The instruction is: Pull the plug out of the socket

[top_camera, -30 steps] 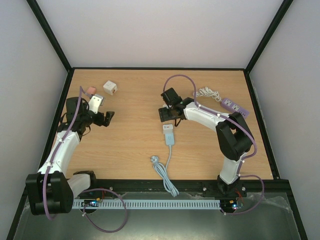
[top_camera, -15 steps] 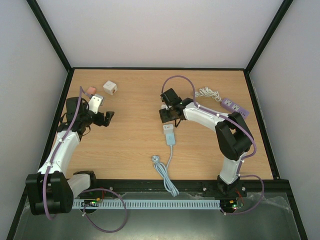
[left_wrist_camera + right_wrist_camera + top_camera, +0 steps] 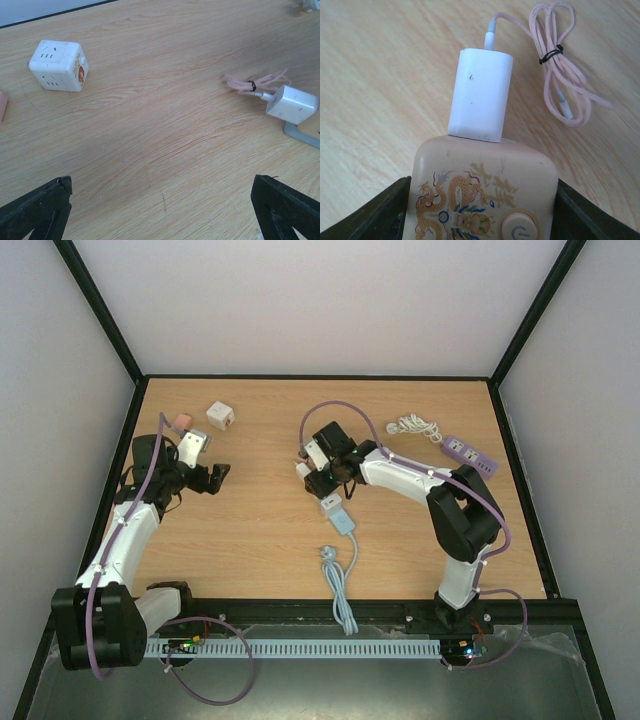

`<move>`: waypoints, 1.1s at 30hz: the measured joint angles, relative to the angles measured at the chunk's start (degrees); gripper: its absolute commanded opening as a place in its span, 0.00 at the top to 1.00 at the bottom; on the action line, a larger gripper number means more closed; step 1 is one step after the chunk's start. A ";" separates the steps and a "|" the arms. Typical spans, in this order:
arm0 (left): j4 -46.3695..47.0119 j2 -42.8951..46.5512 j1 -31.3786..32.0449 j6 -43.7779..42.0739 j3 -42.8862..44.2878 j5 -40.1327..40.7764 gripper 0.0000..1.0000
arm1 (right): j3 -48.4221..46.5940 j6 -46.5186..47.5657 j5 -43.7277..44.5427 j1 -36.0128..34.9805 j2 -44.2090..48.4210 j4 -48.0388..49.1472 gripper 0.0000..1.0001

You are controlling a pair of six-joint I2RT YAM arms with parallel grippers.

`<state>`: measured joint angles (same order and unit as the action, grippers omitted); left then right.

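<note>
white charger plug (image 3: pixel 480 95) sits seated in the end of the dragon-printed power strip (image 3: pixel 485 205), which your right gripper (image 3: pixel 483 182) pinches by its sides. your left gripper (image 3: pixel 161 179), wide and empty, hovers well apart from the strip and likely must grasp the plug next.

My fingers (image 3: pixel 377 215) are black. The socket (image 3: pixel 485 200) is cream with a gold dragon touched with blue and red. The plug (image 3: pixel 480 95) is white, its cable (image 3: pixel 560 85) pale pink, the table (image 3: pixel 380 75) light wood grain.
</note>
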<state>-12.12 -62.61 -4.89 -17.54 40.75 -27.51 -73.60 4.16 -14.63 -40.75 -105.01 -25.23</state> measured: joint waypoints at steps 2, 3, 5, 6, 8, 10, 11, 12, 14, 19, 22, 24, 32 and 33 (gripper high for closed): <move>-0.02 0.00 0.00 0.00 0.00 -0.24 0.00 | 0.11 2.69 -1.57 -0.28 0.00 -0.15 0.47; -0.04 0.00 0.00 -0.02 0.00 -0.57 0.00 | 0.17 3.98 -2.29 -0.59 0.00 -0.15 0.47; -0.22 0.00 0.00 -0.11 0.00 -1.40 0.00 | 0.24 6.51 -3.87 -0.81 0.00 -0.46 0.45; -0.33 0.04 0.00 -0.28 0.00 -1.99 0.00 | 0.28 8.07 -4.79 -0.90 0.04 -0.96 0.45; -0.70 0.33 0.00 -1.09 0.00 -3.48 0.00 | 0.28 11.15 -6.23 -1.27 0.09 -1.77 0.45; -1.57 0.83 0.00 -2.62 0.00 -5.40 0.00 | 0.28 14.36 -7.15 -1.90 0.17 -2.54 0.44; -2.38 1.07 0.00 -3.89 0.02 -6.62 0.00 | 0.28 16.00 -7.45 -2.29 0.22 -2.89 0.44; -3.04 1.14 0.00 -5.07 0.07 -7.76 0.00 | 0.31 17.53 -7.56 -2.78 0.31 -3.15 0.44; -4.92 1.03 0.09 -8.07 0.24 -10.49 0.00 | 0.72 20.63 -7.76 -3.80 0.70 -3.41 0.45; -10.27 0.57 0.13 -17.88 0.46 -17.84 0.00 | 2.64 28.76 -10.36 -5.90 2.03 -3.58 0.47; -15.04 -0.42 0.74 -26.95 0.46 -21.07 0.02 | 4.15 33.05 -12.31 -6.23 3.10 -3.80 0.47; -18.47 -1.29 1.84 -33.57 0.44 -22.10 0.03 | 5.42 35.60 -13.44 -6.34 4.07 -3.85 0.47; -19.93 -3.30 11.78 -46.47 -3.74 -21.20 0.17 | 10.19 41.79 -15.85 -6.47 7.80 -3.65 0.47; -19.26 -3.58 13.22 -46.60 -4.44 -20.63 0.20 | 10.71 42.03 -15.93 -6.47 8.22 -3.37 0.46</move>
<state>-31.38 -66.19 8.34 -64.14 36.32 -48.14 -62.89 46.19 -30.57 -47.22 -96.79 -28.60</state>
